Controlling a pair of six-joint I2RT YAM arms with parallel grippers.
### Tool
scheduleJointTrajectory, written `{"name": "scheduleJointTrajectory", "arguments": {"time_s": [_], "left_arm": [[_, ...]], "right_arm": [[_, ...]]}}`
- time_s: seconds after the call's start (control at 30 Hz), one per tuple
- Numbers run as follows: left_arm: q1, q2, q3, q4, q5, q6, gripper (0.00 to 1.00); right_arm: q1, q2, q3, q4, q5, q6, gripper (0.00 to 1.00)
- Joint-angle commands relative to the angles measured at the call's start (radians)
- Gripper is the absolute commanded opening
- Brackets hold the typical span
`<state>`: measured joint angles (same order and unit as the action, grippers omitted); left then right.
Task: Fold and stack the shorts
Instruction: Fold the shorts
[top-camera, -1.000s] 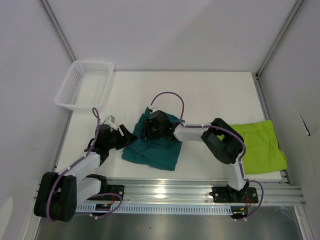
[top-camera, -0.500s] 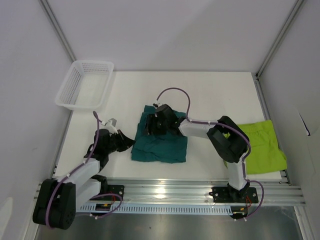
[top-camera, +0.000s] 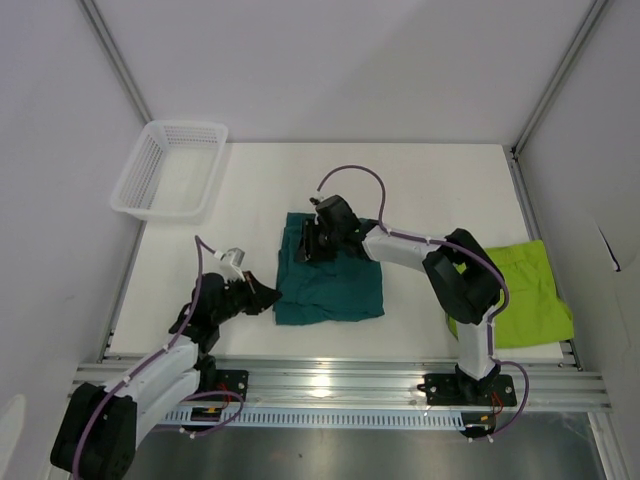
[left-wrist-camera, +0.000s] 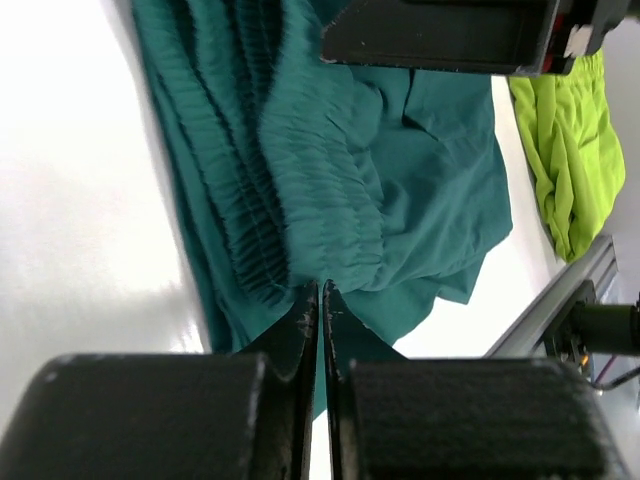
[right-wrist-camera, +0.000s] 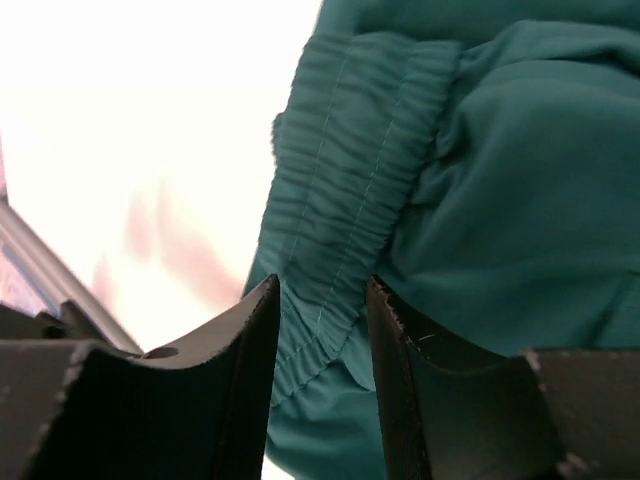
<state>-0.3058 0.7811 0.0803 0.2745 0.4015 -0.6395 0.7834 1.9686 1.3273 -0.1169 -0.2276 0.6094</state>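
The dark teal shorts lie bunched in a rough square at the table's middle. My left gripper is shut, its tips at the shorts' near left edge. In the left wrist view the gripper meets the gathered waistband; I cannot tell whether cloth is pinched. My right gripper sits on the far left corner, open. Its gripper straddles the elastic waistband, which lies between the fingers. The lime green shorts lie flat at the right edge, also in the left wrist view.
A white mesh basket stands at the far left corner. The metal rail with both arm bases runs along the near edge. The right arm's links stretch over the table between the two shorts.
The teal shorts slid right and squared up. My left gripper shut and drew back toward the near edge. My right gripper moved farther away and right along the cloth.
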Motion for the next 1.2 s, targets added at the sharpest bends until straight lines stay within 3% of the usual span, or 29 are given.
{"name": "scheduleJointTrajectory", "arguments": {"time_s": [0.0, 0.1, 0.17, 0.23, 0.4, 0.43, 0.47, 0.6, 0.8, 0.83, 0.9, 1.03, 1.17], "left_arm": [[-0.044, 0.046, -0.005, 0.1, 0.011, -0.011, 0.04], [-0.07, 0.087, -0.005, 0.13, 0.007, -0.008, 0.04], [-0.084, 0.109, -0.004, 0.147, 0.008, -0.008, 0.02], [-0.09, 0.119, 0.001, 0.158, 0.02, -0.008, 0.01], [-0.098, 0.109, -0.002, 0.166, 0.043, -0.006, 0.0], [-0.098, 0.1, -0.002, 0.164, 0.046, -0.006, 0.0], [-0.098, 0.089, -0.004, 0.134, 0.034, -0.005, 0.0], [-0.082, -0.008, 0.016, 0.003, -0.053, -0.026, 0.0], [0.048, -0.189, 0.056, -0.141, -0.027, -0.077, 0.05], [0.078, -0.201, 0.074, -0.161, -0.029, -0.08, 0.07], [0.103, -0.227, 0.102, -0.248, -0.065, -0.086, 0.15], [0.154, -0.189, 0.136, -0.305, -0.11, -0.097, 0.33], [0.18, -0.071, 0.145, -0.216, -0.081, -0.121, 0.45]], "right_arm": [[0.004, 0.006, 0.041, 0.002, -0.094, -0.016, 0.42], [0.002, 0.027, 0.053, -0.012, -0.145, -0.017, 0.47], [0.01, 0.032, 0.067, -0.029, -0.141, -0.03, 0.59], [0.013, 0.033, 0.066, -0.03, -0.136, -0.031, 0.6], [-0.01, 0.059, 0.049, 0.043, -0.237, 0.009, 0.28], [-0.021, 0.067, 0.04, 0.06, -0.269, 0.019, 0.2], [-0.026, 0.069, 0.032, 0.089, -0.283, 0.029, 0.04], [-0.038, 0.067, 0.027, 0.106, -0.319, 0.036, 0.0], [-0.062, 0.036, -0.008, 0.106, -0.369, 0.016, 0.0], [-0.064, 0.035, -0.008, 0.106, -0.372, 0.01, 0.01], [-0.065, 0.023, -0.016, 0.105, -0.368, 0.004, 0.14], [-0.056, -0.007, -0.019, 0.07, -0.294, -0.005, 0.56], [-0.015, -0.054, -0.004, 0.002, -0.146, -0.028, 0.65]]}}
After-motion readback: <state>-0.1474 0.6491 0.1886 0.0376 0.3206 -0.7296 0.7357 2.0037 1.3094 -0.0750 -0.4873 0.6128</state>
